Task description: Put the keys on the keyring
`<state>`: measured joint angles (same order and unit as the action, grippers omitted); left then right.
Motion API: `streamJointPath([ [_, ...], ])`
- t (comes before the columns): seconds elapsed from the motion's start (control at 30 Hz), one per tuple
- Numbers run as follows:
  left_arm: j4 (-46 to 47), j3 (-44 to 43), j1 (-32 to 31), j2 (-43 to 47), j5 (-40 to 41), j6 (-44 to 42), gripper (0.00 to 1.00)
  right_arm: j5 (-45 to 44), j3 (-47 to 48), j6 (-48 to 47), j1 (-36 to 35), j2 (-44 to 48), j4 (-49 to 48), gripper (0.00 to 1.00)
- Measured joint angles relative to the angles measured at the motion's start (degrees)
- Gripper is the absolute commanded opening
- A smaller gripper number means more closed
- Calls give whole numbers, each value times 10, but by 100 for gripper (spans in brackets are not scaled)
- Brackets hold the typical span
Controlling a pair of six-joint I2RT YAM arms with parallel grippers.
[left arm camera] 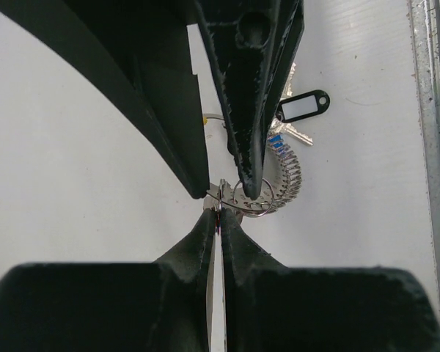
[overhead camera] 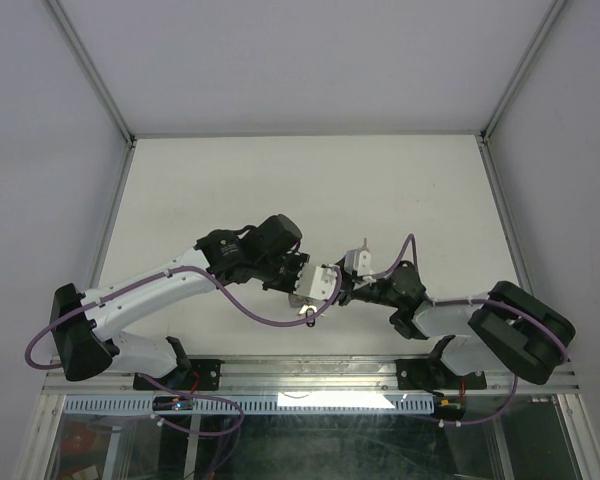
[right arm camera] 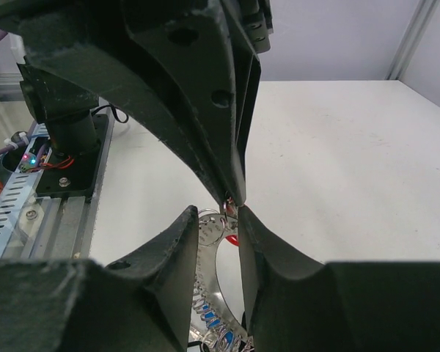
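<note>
Two grippers, one keyring, one black-tagged key.

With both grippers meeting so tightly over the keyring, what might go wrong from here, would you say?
1. The left gripper and right gripper meet tip to tip; a small misalignment could make the fingers collide.
2. The keyring lies curled right at the fingertips, so a slip could push it aside.
3. The black-tagged key lies loose on the table nearby and could get nudged.

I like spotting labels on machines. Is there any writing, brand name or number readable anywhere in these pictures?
No text can be read in any view.
black key tag: its white insert looks blank.
left gripper and right gripper: no markings readable.
table: plain white, no signs.
</note>
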<state>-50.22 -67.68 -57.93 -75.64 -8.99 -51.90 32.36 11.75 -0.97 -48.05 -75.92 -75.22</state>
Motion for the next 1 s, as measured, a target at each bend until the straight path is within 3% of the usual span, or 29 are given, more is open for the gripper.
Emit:
streamJointPath([
  [0.43, 0, 0, -3, 0, 0, 0, 0, -1, 24, -3, -5, -23, 0, 26],
  [0.83, -5, 0, -3, 0, 0, 0, 0, -3, 24, -18, -9, -23, 24, 30],
  [1.0, -5, 0, -3, 0, 0, 0, 0, -5, 24, -22, -9, -23, 32, 25],
])
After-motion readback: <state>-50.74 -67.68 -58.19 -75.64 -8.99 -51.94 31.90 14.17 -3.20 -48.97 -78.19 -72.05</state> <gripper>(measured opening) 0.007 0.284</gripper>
